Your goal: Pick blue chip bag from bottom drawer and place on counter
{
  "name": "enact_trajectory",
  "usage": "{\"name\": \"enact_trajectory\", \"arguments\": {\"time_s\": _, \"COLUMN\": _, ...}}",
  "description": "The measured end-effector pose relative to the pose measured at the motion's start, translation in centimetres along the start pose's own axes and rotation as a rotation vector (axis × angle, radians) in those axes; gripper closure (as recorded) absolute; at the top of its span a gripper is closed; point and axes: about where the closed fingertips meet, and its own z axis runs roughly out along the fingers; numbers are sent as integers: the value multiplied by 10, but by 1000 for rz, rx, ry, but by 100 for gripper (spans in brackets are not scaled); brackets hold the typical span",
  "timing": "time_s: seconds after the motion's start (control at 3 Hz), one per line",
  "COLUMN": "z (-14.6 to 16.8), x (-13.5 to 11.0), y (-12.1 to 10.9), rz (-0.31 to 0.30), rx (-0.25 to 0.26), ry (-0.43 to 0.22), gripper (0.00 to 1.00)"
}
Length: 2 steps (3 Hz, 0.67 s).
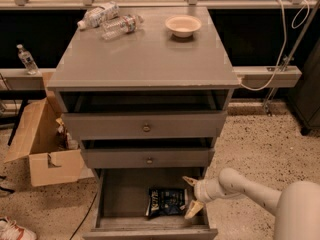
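The blue chip bag (167,201) lies flat on the grey floor of the bottom drawer (120,191), which is pulled out, toward its right side. My gripper (189,196) is inside the drawer at the bag's right edge, with its two yellowish fingers spread apart, one above and one below. It is open and holds nothing. The white arm reaches in from the lower right. The counter (145,59) is the glossy grey top of the cabinet, above the two upper drawers.
Two clear plastic bottles (107,20) lie at the counter's back left and a white bowl (183,26) at its back right. An open cardboard box (45,149) stands on the floor left of the cabinet. A cable hangs at the right.
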Motion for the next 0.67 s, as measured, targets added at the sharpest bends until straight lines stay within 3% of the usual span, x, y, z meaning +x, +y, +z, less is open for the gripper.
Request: {"name": "enact_trajectory", "arguments": {"time_s": 0.67, "z": 37, "x": 18, "y": -16, "rz": -20, "rx": 15, "ry": 34, "gripper": 0}}
